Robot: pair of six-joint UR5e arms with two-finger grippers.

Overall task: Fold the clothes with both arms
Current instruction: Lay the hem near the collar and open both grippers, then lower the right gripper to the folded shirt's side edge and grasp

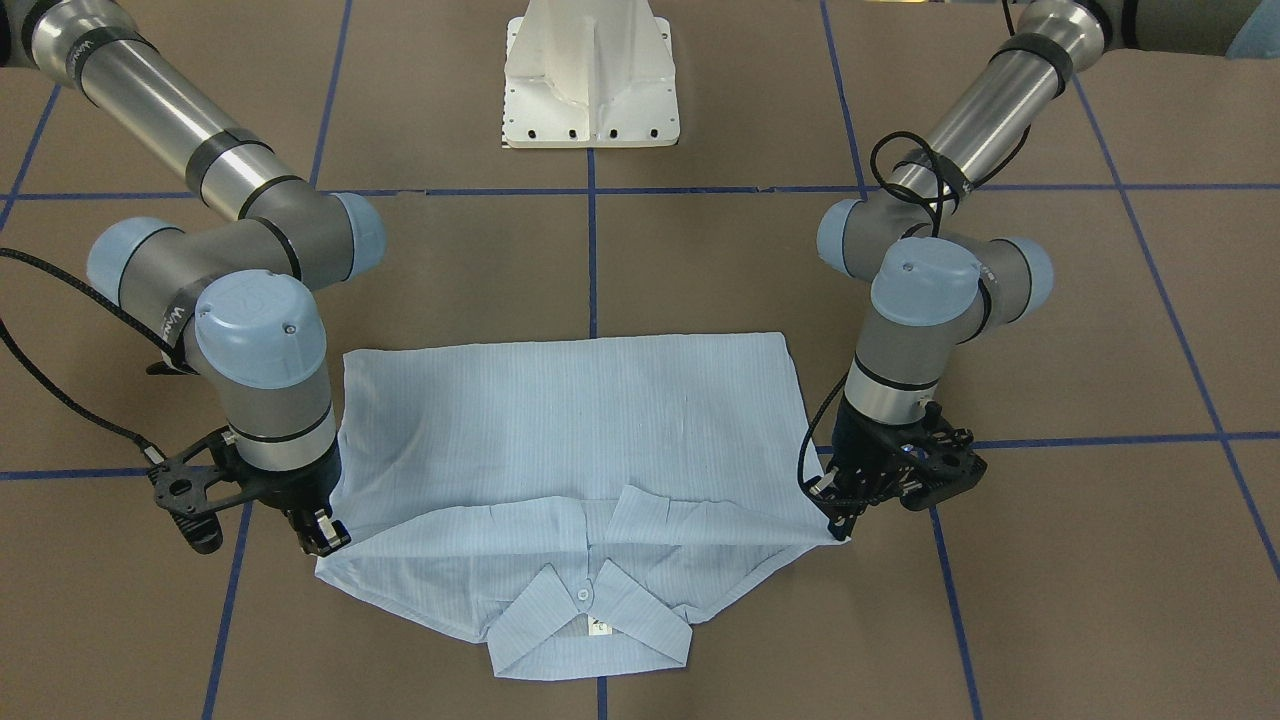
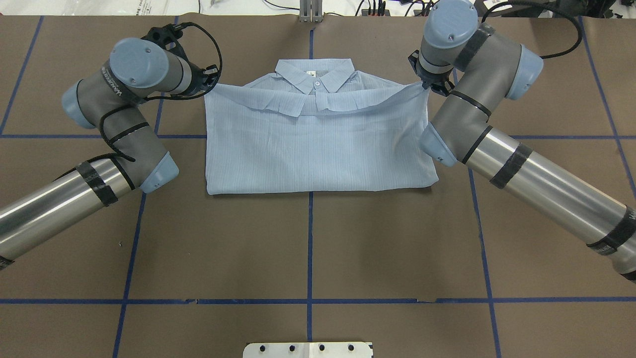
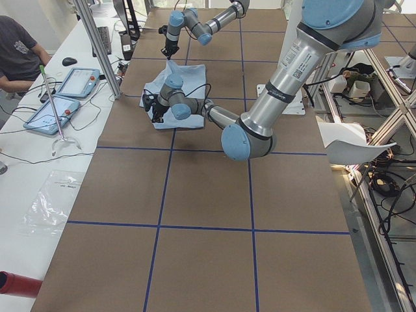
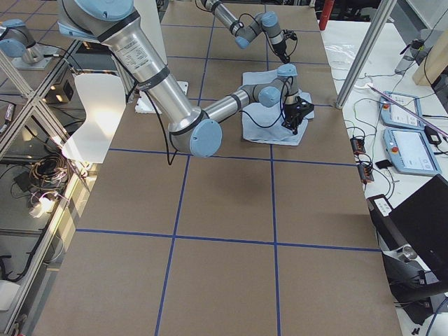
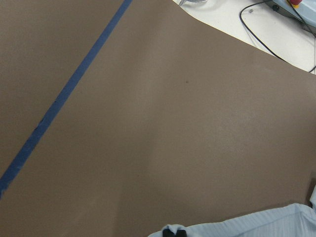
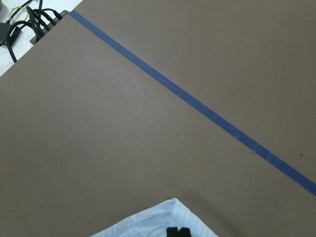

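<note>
The light blue striped shirt [image 2: 318, 149] lies flat in the middle of the table, its collar [image 2: 315, 74] on the far side from the robot. Its lower half is doubled over the chest, and that layer's edge [image 1: 560, 505] stops just short of the collar [image 1: 590, 620]. My left gripper [image 2: 212, 82] is shut on that edge's corner at the shirt's left shoulder [image 1: 838, 520]. My right gripper [image 2: 426, 84] is shut on the opposite corner [image 1: 328, 535]. Both corners are raised slightly and the edge sags between them. Each wrist view shows mostly the table, with black fingertips [image 5: 174, 231] [image 6: 177, 231] and cloth at the bottom edge.
The white pedestal base [image 1: 590, 80] stands at the robot's side of the brown table [image 2: 308, 238], which is marked with blue tape lines. In the exterior left view a seated person [image 3: 16, 49] and tablets [image 3: 58, 107] are on a side bench beyond the table edge.
</note>
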